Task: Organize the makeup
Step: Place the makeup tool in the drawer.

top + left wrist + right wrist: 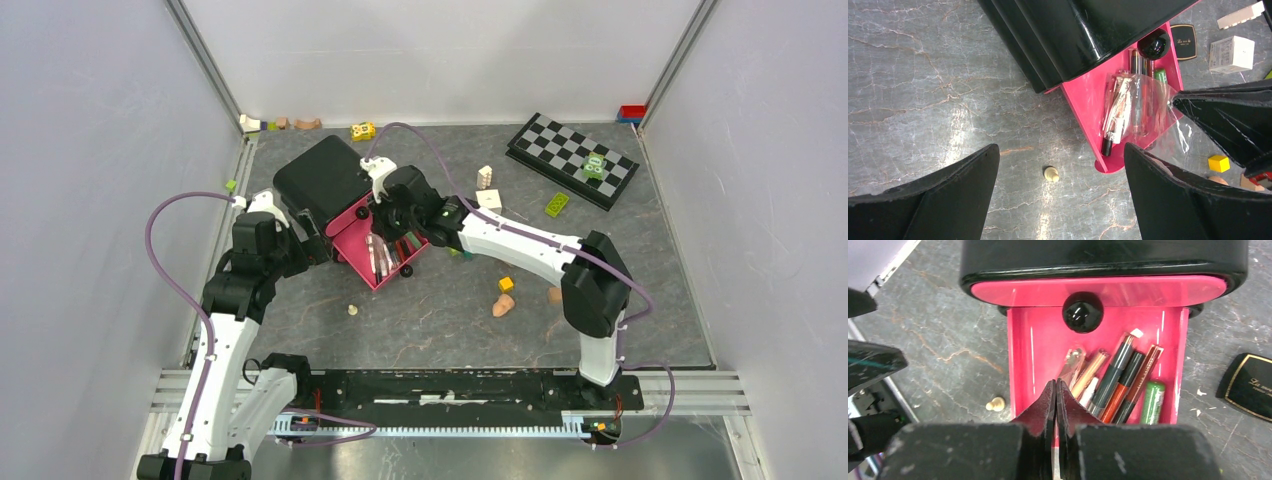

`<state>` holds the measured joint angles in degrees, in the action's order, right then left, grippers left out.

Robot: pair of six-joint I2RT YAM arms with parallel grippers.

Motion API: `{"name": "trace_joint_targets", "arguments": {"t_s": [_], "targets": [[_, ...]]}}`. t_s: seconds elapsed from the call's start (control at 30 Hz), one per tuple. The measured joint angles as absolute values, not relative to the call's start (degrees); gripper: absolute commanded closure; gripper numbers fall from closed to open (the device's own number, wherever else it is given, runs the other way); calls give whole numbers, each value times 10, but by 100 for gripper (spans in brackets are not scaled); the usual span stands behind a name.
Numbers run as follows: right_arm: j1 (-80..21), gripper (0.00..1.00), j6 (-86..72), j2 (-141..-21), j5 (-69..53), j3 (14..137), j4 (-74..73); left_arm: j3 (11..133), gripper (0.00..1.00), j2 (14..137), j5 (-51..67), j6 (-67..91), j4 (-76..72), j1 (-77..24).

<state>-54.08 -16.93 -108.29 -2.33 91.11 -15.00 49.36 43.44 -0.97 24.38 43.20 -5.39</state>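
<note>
The pink drawer juts from the black case toward 5 o'clock in the top view, open to take the makeup. Pencils and tubes lie lengthwise inside. The right gripper hangs over its inner half, jaws pressed together; whether they pinch the clear wrapper I cannot tell. The left gripper, jaws wide apart, hovers at the drawer's 9 o'clock, probably to brace it. The black compact lies outside on the desk.
</note>
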Motion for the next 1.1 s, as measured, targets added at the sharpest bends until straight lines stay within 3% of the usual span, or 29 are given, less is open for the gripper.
{"name": "trace_joint_targets", "arguments": {"t_s": [0.43, 0.6, 0.73, 1.1], "targets": [[-540, 91, -165, -1121, 39, 940, -178, 494, 0, 434, -10, 244, 432, -54], [-540, 83, -185, -1135, 23, 941, -164, 494, 0, 434, -10, 244, 432, -54], [-541, 73, -204, -1152, 4, 942, -150, 494, 0, 434, -10, 244, 432, -54], [-544, 33, -255, -1176, -66, 943, -96, 494, 0, 434, -10, 244, 432, -54]]}}
